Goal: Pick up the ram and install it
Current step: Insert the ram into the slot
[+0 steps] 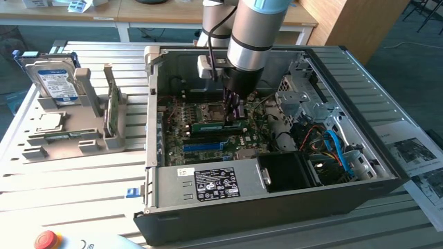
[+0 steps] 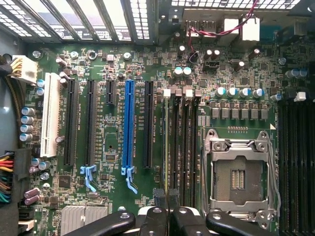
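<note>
Counter (image 1: pixel 76 176) at 9 o'clock: one hard drive (image 1: pixel 54 78), blue-and-white label unreadable, one processor chip (image 1: pixel 49 122); centre, one open computer case (image 1: pixel 277 205), jaws clenched on one ram (image 1: pixel 211 126) edge-down at the black memory slots (image 2: pixel 186 142), 6 o'clock of the processor socket (image 1: pixel 216 110).

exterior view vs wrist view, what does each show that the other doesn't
Exterior view: the hard drive in its grey stand, the red button and the whole computer case. Wrist view: the white slot and rows of small round capacitors. Both: the motherboard, its blue slot, and the end effector shut on the ram at the memory slots.
</note>
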Robot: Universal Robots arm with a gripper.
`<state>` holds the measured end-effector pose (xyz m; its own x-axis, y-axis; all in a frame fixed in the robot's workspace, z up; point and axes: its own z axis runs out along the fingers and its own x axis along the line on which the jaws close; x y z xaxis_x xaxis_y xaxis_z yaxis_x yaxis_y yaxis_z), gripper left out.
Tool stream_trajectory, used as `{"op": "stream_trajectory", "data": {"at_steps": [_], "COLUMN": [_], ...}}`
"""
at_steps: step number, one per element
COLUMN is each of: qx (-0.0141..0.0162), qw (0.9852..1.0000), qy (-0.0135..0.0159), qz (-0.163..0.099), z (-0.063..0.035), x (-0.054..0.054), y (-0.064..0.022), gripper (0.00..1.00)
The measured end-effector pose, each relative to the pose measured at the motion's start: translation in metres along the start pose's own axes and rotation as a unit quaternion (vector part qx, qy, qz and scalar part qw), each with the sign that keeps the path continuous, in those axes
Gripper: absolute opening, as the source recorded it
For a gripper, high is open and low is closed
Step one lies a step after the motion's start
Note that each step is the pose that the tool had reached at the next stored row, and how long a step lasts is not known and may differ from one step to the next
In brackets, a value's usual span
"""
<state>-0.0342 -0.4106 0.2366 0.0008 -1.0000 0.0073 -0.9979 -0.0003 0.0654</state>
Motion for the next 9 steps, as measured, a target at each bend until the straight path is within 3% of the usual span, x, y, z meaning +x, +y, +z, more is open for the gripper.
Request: {"op": "stream_trajectory", "data": {"at_steps": [9], "qx": [0.0005], "qw": [1.0000], "qy": [-0.0002], "qz": [0.003], "z": [0.0000], "x": [0.0000], "y": [0.0001], "gripper": [0.11]}}
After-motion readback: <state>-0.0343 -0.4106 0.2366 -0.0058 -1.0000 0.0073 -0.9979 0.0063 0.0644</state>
